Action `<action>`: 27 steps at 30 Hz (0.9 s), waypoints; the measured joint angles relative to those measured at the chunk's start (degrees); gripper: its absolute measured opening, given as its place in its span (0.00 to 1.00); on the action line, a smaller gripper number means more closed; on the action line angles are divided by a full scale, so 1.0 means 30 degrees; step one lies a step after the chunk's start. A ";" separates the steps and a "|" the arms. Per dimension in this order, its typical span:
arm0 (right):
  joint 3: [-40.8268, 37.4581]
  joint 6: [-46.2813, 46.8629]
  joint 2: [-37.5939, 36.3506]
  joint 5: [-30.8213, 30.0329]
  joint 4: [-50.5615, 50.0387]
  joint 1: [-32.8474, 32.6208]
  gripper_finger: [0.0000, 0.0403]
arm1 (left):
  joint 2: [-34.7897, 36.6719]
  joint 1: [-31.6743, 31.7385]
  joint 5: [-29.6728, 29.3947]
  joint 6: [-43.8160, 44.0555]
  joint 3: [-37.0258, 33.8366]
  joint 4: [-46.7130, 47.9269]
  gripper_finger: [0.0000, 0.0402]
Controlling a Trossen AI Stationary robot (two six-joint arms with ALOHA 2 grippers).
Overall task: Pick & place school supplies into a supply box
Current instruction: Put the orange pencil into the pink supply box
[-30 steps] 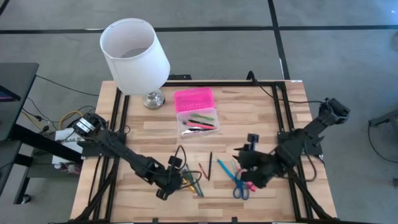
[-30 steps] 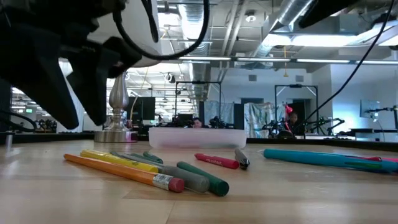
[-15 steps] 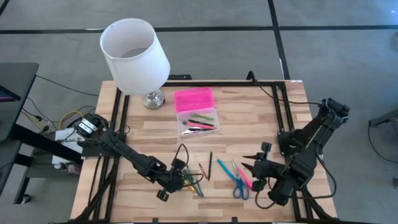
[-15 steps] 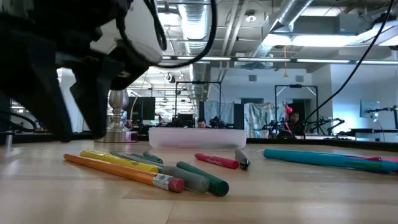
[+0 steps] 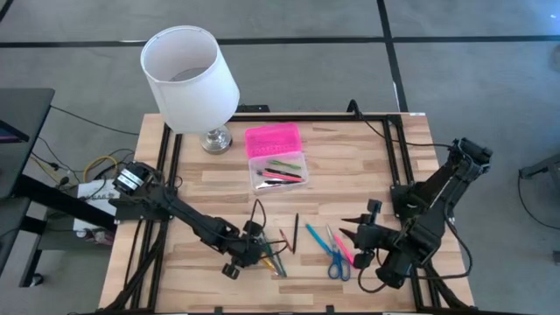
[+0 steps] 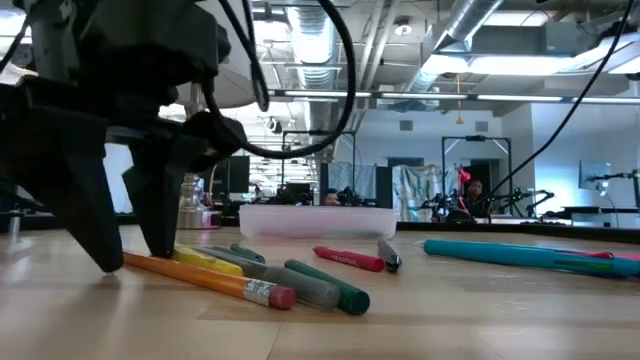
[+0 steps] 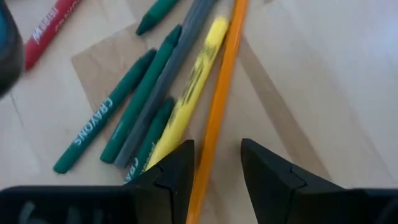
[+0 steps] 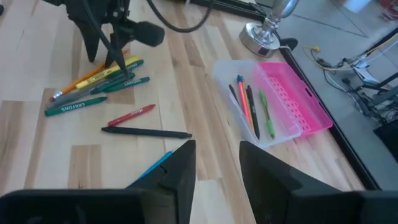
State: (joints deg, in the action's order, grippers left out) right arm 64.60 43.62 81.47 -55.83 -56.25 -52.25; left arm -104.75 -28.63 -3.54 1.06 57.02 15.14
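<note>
Wooden slats of the table carry the supply box near the far edge, beside a lamp, its pink lid thrown back and a few pens already lying in the clear base. Nearer the front, the left gripper is down at a bundle of crayons and pencils, fingers spread to either side of the orange pencil (a yellow marker lies just beside it). Off to the right, the right gripper hovers with fingers parted near the blue-handled scissors.
</note>
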 joint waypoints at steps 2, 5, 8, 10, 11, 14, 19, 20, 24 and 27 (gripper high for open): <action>0.0000 -0.0003 0.0000 0.0000 0.0023 0.0000 0.29 | -0.0081 0.0178 0.0355 -0.0166 0.0026 -0.0089 0.32; 0.0000 -0.0007 0.0007 0.0006 0.0031 0.0000 0.29 | -0.0204 0.0504 0.0804 -0.0490 0.0056 -0.0120 0.32; 0.0000 0.0000 0.0007 0.0015 0.0036 0.0000 0.29 | -0.0221 0.0825 0.1087 -0.0521 0.0086 0.0013 0.32; 0.0000 0.0000 0.0007 0.0022 0.0038 0.0000 0.29 | -0.0226 0.1030 0.1221 -0.0494 0.0092 0.0320 0.32; 0.0000 0.0000 0.0007 0.0022 0.0038 0.0000 0.29 | -0.0232 0.1115 0.1322 -0.0435 0.0098 0.0394 0.32; 0.0000 0.0000 0.0007 0.0030 0.0038 0.0000 0.29 | -0.0241 0.1160 0.1352 -0.0379 0.0099 0.0432 0.32; 0.0000 -0.0007 0.0124 0.0078 0.0016 0.0000 0.29 | -0.0255 0.1175 0.1450 -0.0668 0.0084 0.0304 0.28; -0.0019 -0.0003 0.0124 0.0075 0.0050 0.0000 0.29 | -0.0255 0.1183 0.1549 -0.0885 0.0084 0.0201 0.26; -0.0265 -0.0007 0.0124 0.0080 0.0161 0.0083 0.29 | -0.0284 0.1219 0.1673 -0.1243 0.0198 0.0340 0.18; -0.0491 -0.0005 0.0124 0.0080 0.0249 0.0095 0.29 | -0.0348 0.1226 0.1678 -0.1252 0.0570 0.1241 0.13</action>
State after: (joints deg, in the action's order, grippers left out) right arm 63.13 43.60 81.84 -55.59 -55.51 -51.96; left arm -105.79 -24.95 1.49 -2.70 58.73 18.86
